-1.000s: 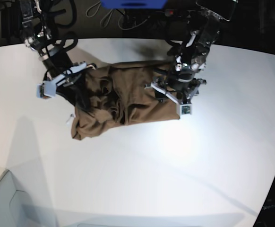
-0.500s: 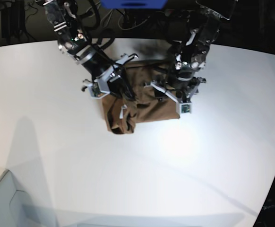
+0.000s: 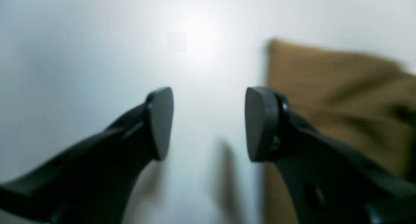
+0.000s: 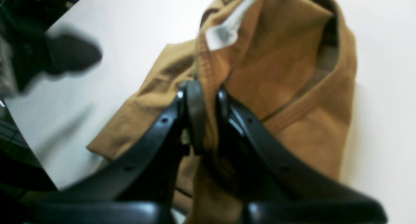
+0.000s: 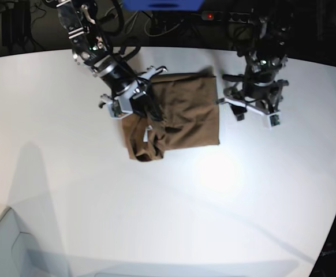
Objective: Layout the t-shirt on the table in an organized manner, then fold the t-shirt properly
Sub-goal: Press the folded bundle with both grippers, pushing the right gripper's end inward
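**Shirt pinched on my right, nothing in my left**

The table (image 5: 174, 202) is lying broad and white under me. The t-shirt (image 5: 185, 112) is sitting on its far half, bunched into a rough brown block with one end hanging in loose folds. My right gripper (image 4: 208, 97) is pinching a seamed edge of the cloth, jaws nearly together with the fabric between them; a small white label (image 4: 227, 29) is showing just above. My left gripper (image 3: 208, 123) is hovering beside the shirt's other edge, jaws standing well apart and gripping nothing, only bare tabletop between them.
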Robot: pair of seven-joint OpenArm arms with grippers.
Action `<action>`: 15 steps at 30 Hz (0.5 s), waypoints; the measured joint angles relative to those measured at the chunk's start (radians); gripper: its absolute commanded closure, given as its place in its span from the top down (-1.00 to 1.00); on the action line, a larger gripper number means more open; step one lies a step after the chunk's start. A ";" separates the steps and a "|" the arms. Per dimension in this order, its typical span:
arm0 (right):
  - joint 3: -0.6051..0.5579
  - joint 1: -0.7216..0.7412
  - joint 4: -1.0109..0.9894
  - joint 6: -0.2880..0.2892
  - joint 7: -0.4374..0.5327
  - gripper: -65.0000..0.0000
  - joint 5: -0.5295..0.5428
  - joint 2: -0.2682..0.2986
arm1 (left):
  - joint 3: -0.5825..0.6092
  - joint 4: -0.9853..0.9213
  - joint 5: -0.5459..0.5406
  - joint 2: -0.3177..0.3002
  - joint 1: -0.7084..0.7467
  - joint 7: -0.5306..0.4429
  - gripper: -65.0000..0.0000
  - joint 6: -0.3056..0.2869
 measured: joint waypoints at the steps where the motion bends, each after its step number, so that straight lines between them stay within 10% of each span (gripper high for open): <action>1: 0.000 -0.003 0.012 0.000 0.001 -1.00 0.000 0.001 | -0.008 -0.027 0.002 0.000 0.002 0.008 0.05 0.004; 15: -0.070 -0.002 0.055 -0.002 0.002 -1.00 0.000 -0.007 | 0.053 -0.164 0.006 0.045 -0.095 -0.012 0.05 -0.002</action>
